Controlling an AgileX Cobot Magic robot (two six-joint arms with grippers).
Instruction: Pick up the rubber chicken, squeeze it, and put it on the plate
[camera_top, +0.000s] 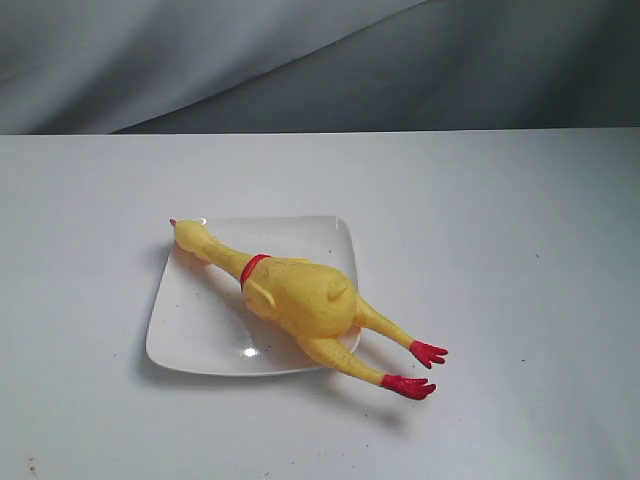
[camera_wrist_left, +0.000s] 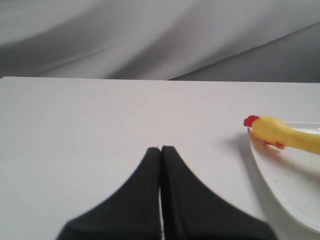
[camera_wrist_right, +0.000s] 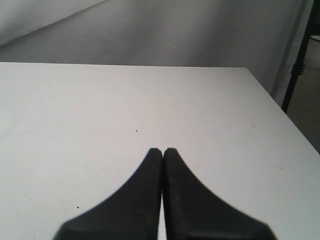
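Observation:
The yellow rubber chicken (camera_top: 295, 295) lies diagonally across the white square plate (camera_top: 190, 330), head at the plate's far left corner, red feet (camera_top: 420, 368) hanging past the near right edge onto the table. In the left wrist view its head (camera_wrist_left: 267, 129) rests on the plate rim (camera_wrist_left: 280, 192) off to one side. My left gripper (camera_wrist_left: 161, 149) is shut with nothing in it, over bare table, apart from the plate. My right gripper (camera_wrist_right: 163, 150) is also shut and empty over bare table. Neither gripper shows in the exterior view.
The white table (camera_top: 520, 230) extends around the plate. Grey cloth (camera_top: 300, 60) hangs behind it. In the right wrist view the table's side edge (camera_wrist_right: 280, 112) shows, with a dark stand leg (camera_wrist_right: 299, 60) beyond it.

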